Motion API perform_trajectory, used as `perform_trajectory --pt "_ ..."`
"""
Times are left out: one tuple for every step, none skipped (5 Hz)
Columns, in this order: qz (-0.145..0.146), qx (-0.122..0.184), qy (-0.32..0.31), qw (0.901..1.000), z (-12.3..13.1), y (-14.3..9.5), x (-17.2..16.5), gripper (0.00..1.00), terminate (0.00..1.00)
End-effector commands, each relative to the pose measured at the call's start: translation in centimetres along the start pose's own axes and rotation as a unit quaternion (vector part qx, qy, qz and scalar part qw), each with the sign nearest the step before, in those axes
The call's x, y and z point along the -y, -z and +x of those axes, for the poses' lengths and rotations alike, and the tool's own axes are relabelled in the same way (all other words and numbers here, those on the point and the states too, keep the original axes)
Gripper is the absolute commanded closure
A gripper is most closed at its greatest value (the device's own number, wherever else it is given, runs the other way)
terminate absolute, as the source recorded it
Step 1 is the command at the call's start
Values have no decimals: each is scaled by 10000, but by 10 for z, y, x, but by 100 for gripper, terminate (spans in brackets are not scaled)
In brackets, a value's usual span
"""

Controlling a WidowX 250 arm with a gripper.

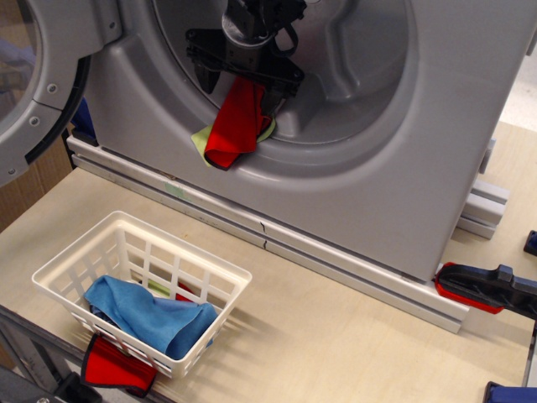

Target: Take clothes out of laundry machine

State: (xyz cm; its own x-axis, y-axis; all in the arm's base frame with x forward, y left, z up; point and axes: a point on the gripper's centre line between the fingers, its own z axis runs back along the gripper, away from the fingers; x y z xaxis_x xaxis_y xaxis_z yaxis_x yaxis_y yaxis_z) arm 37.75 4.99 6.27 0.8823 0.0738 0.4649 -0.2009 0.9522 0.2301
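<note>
Observation.image has your pincer (243,84) inside the laundry machine (377,151) drum mouth, fingers spread wide over the red cloth (233,126) draped on the lime cloth (201,137), not clamping it.

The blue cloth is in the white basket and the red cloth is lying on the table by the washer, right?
Not quite. The blue cloth is in the white basket, but the red cloth is not on the table. It hangs over the lip of the washer drum mouth, under the gripper, with a yellow-green cloth beside it. The observation.image view shows this.
</note>
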Motion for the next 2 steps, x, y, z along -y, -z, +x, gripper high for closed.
perform_trajectory --pt "8 -211 3 9998 7 16 2 0 0" --pt "-83 -392 -24 9992 2 31 -2 0 0"
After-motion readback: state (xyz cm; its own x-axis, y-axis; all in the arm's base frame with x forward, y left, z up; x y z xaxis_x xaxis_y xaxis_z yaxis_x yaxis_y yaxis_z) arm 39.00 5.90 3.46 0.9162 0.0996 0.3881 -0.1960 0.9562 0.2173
